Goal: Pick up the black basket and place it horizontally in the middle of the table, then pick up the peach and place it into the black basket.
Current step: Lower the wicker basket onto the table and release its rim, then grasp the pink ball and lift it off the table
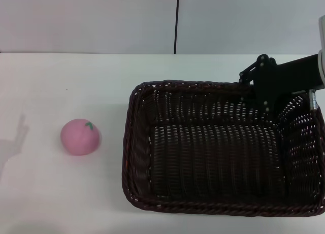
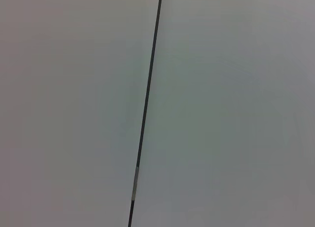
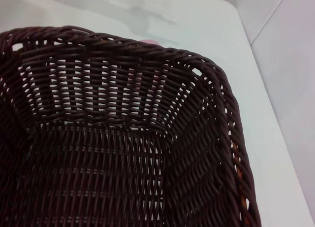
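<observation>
Head camera sits high, looks forward and down on the white table [image 1: 45,193], wall behind. It takes in the whole black basket [image 1: 223,206] and the peach [image 1: 80,137]. Right wrist camera hangs close over that basket [image 3: 216,84], aimed into its weave; a pink bit of the peach [image 3: 150,41] shows past the rim. These 2 views share basket, peach, table. Left wrist camera faces only a blank wall with a dark seam [image 2: 146,104].
</observation>
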Controlling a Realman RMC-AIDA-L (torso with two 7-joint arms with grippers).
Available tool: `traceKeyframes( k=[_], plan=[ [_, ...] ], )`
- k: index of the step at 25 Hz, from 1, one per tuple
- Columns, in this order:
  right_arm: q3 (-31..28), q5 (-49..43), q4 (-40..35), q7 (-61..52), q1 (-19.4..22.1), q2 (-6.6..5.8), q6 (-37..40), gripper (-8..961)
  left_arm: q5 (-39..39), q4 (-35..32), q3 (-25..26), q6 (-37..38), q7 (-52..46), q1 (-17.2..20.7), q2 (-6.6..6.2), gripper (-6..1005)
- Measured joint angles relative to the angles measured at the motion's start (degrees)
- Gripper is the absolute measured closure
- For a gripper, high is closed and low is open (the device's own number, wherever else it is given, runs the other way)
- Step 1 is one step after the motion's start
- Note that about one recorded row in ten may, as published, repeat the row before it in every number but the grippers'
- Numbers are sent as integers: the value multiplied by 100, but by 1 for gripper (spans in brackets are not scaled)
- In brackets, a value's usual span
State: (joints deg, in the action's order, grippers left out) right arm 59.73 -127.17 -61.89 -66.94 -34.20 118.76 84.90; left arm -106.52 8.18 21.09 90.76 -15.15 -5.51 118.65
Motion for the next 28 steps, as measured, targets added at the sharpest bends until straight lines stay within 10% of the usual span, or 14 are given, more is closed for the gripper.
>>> traceKeyframes(
  k=[15, 18, 24, 28],
  plan=[
    [66, 390, 132, -11, 152, 8, -206, 661, 0, 0, -139, 53, -51, 0, -22, 226],
    [62, 673, 67, -16, 279, 9, -207, 521, 1, -1, -230, 65, -61, -1, -36, 227],
    [-117, 2393, -325, -19, 1091, 14, -111, 402, -1, -499, -919, 454, -667, -79, -73, 228],
    [-119, 4342, -344, 47, 1888, 34, -127, 396, -10, -1999, -2269, 922, -2447, -241, -75, 229]
  ],
)
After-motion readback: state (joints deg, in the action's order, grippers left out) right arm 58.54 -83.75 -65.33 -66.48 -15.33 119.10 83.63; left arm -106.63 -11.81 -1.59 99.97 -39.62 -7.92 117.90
